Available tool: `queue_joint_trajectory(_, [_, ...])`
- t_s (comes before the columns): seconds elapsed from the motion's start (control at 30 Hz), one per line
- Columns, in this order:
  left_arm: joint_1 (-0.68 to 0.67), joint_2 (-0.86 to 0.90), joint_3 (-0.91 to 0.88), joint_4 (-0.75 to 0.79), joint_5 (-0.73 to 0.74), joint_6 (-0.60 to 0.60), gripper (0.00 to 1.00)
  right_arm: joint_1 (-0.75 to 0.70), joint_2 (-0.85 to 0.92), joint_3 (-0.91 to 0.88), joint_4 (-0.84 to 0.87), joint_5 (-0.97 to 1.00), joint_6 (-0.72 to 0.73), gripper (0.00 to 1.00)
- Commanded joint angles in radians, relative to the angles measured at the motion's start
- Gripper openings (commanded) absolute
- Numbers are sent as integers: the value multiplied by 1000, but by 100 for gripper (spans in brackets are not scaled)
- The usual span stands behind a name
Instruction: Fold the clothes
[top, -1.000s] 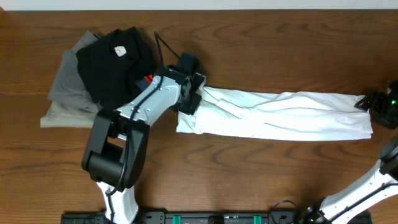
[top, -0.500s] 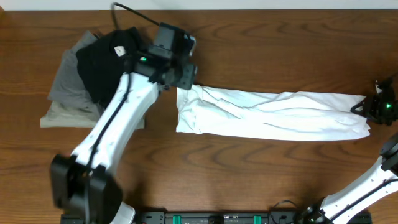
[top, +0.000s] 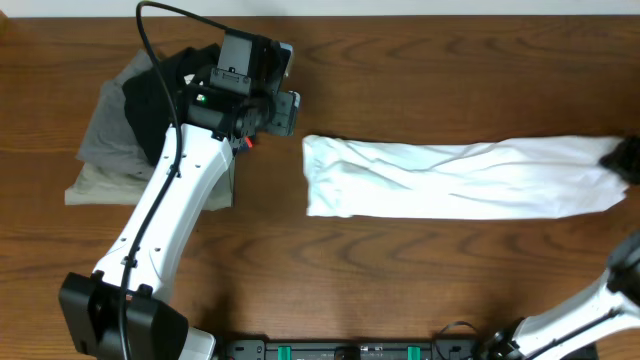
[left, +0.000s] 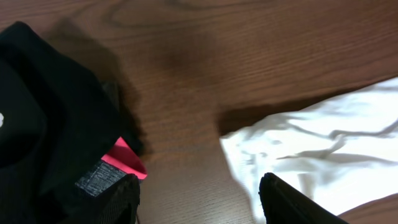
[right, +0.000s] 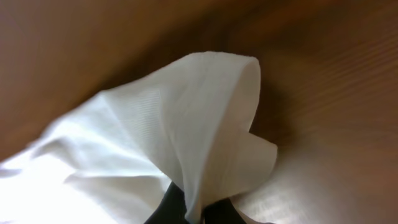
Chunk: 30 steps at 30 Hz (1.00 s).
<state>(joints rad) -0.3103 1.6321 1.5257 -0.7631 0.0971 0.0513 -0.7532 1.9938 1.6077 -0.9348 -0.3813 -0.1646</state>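
The clothes, a white T-shirt (top: 460, 178), lie folded into a long strip running left to right across the table. At the strip's right end my right gripper (top: 622, 158) is shut on a fold of the white T-shirt (right: 205, 137), which rises in a peak between the dark fingers (right: 166, 208). My left gripper (top: 283, 100) stands open well above the table, off the shirt's left end (left: 298, 155). Bare wood shows between its fingers (left: 283, 199).
A black folded garment (top: 185, 95) with a red tag (left: 127, 158) lies on grey folded garments (top: 110, 150) at the back left, under the left arm. The table's far edge runs along the top of the overhead view.
The left gripper let go of the shirt's left end, opened and drew back to the left. The right gripper shut on the right end and pulled the strip rightwards.
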Motion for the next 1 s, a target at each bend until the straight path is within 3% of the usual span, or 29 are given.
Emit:
queue_joint_trajectory(0.0, [2, -6, 11, -6, -13, -4, 64, 18, -167, 41, 2, 4, 74, 1])
queue_joint_trajectory(0.17, [3, -17, 12, -3, -13, -4, 64, 119, -273, 41, -19, -19, 106, 1])
queue_joint_trajectory(0.4, [20, -48, 12, -3, -13, -5, 64, 397, -280, 26, -72, -2, 140, 1])
queue_joint_trajectory(0.7, [28, -73, 12, -7, -13, -4, 64, 734, -203, -13, -71, 211, 243, 1])
queue_joint_trajectory(0.97, [28, -73, 12, -14, -13, -4, 64, 774, -113, -13, -64, 330, 283, 1])
